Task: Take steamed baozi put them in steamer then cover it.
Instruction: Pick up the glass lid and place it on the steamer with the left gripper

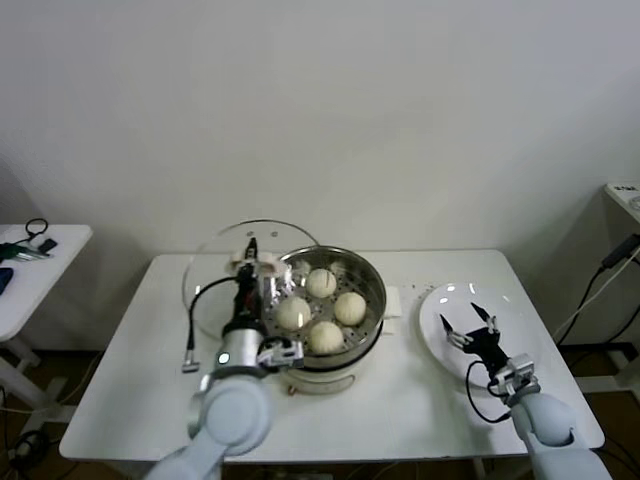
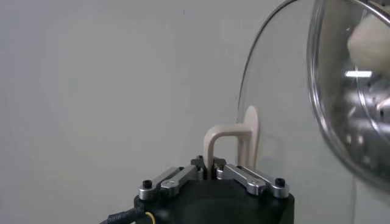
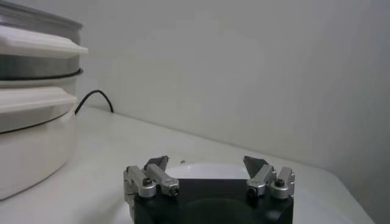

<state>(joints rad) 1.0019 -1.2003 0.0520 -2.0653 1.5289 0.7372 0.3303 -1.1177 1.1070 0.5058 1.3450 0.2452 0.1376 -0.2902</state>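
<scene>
Left end effector [image 1: 252, 262] is clamped shut on the bar handle [image 2: 226, 141] of the cover [image 1: 225, 262]. The glass lid is held tilted at the steamer's 9–10 o'clock side, its edge overlapping the pot rim, not seated. Steamer [image 1: 372, 322] sits mid-tabletop [image 1: 420, 400], uncovered, with four steamed baozi [image 1: 321, 283] on the perforated tray: one at 12, one at 3, one at 6, one at 9, close together. Right end effector [image 1: 470, 325] has its jaws wide open, holding nothing, hovering over the white plate [image 1: 440, 300], which lies at the steamer's 3 o'clock. A black cable [image 1: 190, 335] loops at the left arm.
</scene>
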